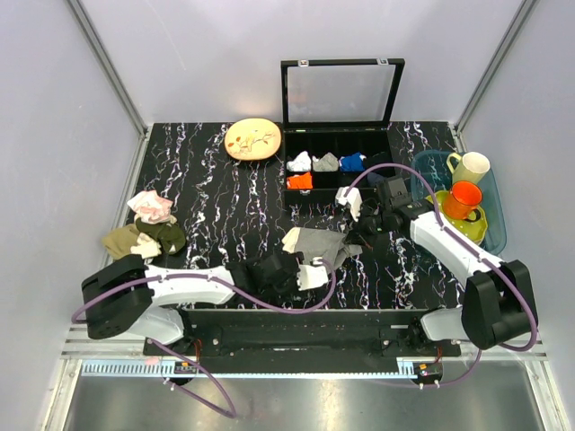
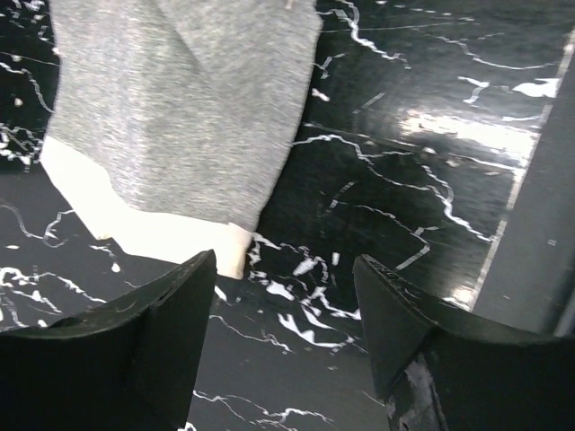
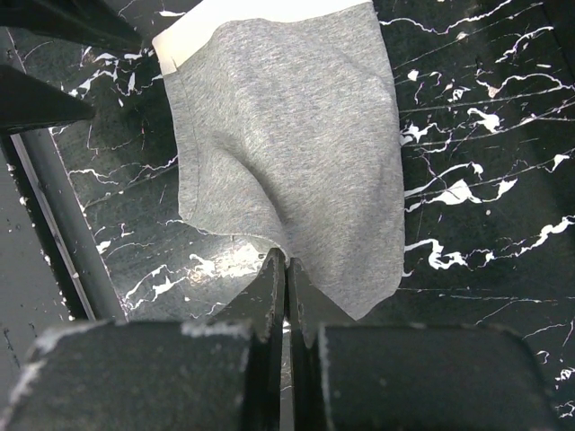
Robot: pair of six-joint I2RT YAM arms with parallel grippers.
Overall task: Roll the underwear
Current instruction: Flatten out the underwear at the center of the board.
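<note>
The right gripper (image 3: 286,274) pinches shut on one edge of the grey underwear (image 3: 287,135) spread at mid-table on the black marbled table (image 1: 216,206), while the left gripper (image 2: 283,305) gapes wide, empty, just beside its cream band.

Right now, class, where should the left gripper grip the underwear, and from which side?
Its cream waistband corner, coming low from where the left gripper hovers: the underwear is partly lifted, that corner sits ahead of its open jaws; the right gripper pinches the opposite edge.
</note>
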